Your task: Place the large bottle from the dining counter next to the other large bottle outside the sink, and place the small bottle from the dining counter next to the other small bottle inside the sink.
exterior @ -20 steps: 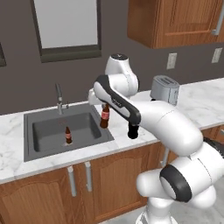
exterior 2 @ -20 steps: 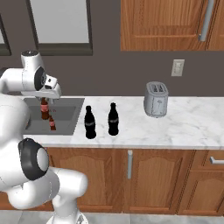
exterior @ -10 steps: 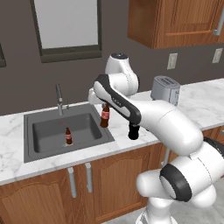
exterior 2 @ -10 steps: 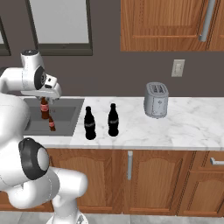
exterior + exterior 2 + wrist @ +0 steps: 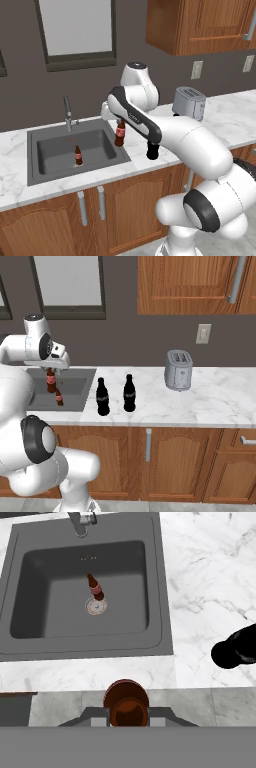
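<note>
While I am hanging in front of the sink (image 5: 37, 137), my gripper (image 5: 126, 712) is clenched on a small brown bottle (image 5: 120, 133) with a red label, carrying it upright by the neck above the floor. From the hand view I am looking straight down on its round brown top between my fingertips (image 5: 92, 716). Inside the basin the other small bottle (image 5: 78, 155) is standing upright near the middle of the dark floor, well apart from the one I am holding. Behind it the curved silver tap (image 5: 68, 112) is rising from the rim. Two large dark bottles (image 5: 102, 397) (image 5: 129, 393) are standing side by side on the marble worktop (image 5: 220, 401) just right of the sink, with a silver toaster (image 5: 178, 370) farther right.
</note>
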Available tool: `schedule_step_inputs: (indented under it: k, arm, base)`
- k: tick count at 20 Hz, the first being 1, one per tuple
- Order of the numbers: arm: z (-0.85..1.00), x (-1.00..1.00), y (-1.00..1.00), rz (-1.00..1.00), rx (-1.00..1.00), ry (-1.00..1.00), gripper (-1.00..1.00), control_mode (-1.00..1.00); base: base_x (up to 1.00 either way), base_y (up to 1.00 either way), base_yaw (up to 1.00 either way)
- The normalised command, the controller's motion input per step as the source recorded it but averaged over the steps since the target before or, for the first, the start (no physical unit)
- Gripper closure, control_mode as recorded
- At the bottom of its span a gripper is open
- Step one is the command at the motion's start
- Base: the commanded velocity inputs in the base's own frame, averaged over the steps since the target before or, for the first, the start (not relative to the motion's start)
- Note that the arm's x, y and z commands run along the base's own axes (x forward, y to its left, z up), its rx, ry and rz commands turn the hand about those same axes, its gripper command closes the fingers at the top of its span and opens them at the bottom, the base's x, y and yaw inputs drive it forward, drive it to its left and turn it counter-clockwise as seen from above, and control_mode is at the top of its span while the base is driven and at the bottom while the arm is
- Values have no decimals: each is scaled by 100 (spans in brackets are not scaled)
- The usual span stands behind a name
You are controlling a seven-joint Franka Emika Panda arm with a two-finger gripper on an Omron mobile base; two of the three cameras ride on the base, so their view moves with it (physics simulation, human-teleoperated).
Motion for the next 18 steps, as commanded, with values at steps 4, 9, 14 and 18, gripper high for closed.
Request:
schedule_step_inputs:
  k: [4, 9, 14, 18]
  arm:
    - [0, 9, 21, -1, 0, 0, 100, -100]
    - [0, 38, 39, 0, 0, 0, 100, -100]
    - [-5, 67, 21, 0, -1, 0, 100, -100]
    - [-25, 39, 0, 0, -2, 0, 100, -100]
  base:
    - [0, 0, 0]
    - [0, 0, 0]
    - [0, 0, 0]
    - [0, 0, 0]
